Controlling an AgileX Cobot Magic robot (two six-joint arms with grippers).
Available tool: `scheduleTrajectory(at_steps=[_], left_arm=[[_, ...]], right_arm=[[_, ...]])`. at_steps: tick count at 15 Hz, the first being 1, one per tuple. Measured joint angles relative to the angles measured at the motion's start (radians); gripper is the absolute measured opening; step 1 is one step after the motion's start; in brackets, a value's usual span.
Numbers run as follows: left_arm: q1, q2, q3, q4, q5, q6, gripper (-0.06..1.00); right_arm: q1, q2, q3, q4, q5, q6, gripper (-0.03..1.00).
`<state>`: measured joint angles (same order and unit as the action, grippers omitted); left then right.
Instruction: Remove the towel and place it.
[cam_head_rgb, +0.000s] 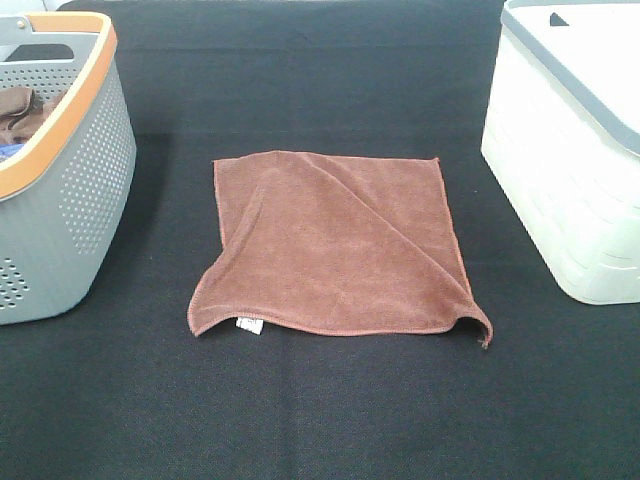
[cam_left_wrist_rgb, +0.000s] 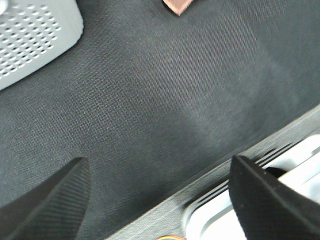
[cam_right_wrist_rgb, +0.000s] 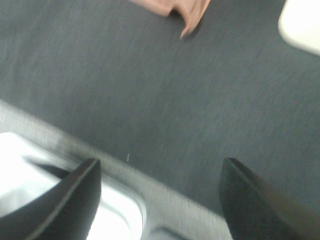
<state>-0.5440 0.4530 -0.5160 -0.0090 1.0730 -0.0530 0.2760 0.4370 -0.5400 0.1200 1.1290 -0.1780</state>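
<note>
Reddish-brown square microfibre towel (cam_head_rgb: 335, 245) lies flat mid-table on black cloth, between grey perforated basket (cam_head_rgb: 60, 170) and white bin (cam_head_rgb: 570, 150). Left gripper (cam_left_wrist_rgb: 160, 200) and right gripper (cam_right_wrist_rgb: 160, 200) spread wide, empty, both at table's near edge. Towel ahead of both; neither clearly nearer.

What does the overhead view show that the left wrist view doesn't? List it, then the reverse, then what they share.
Only the overhead view: the whole towel lying flat with its white tag, the white bin, and the brown cloth inside the grey basket.

Only the left wrist view: the open left gripper and the table's front edge.

Both: the black tabletop, the basket's perforated wall and a bit of the towel.
</note>
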Motion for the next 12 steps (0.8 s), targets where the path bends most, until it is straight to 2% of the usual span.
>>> scheduleTrajectory(at_steps=[4,12], left_arm=[[0.000,-0.007,0.007,-0.004,-0.019,0.064,0.73],[0.000,-0.007,0.007,-0.012,-0.021,0.080,0.73]], right_arm=[[0.000,-0.006,0.029,-0.003,-0.049,0.030,0.65],[0.000,-0.006,0.030,-0.003,-0.059,0.034,0.65]])
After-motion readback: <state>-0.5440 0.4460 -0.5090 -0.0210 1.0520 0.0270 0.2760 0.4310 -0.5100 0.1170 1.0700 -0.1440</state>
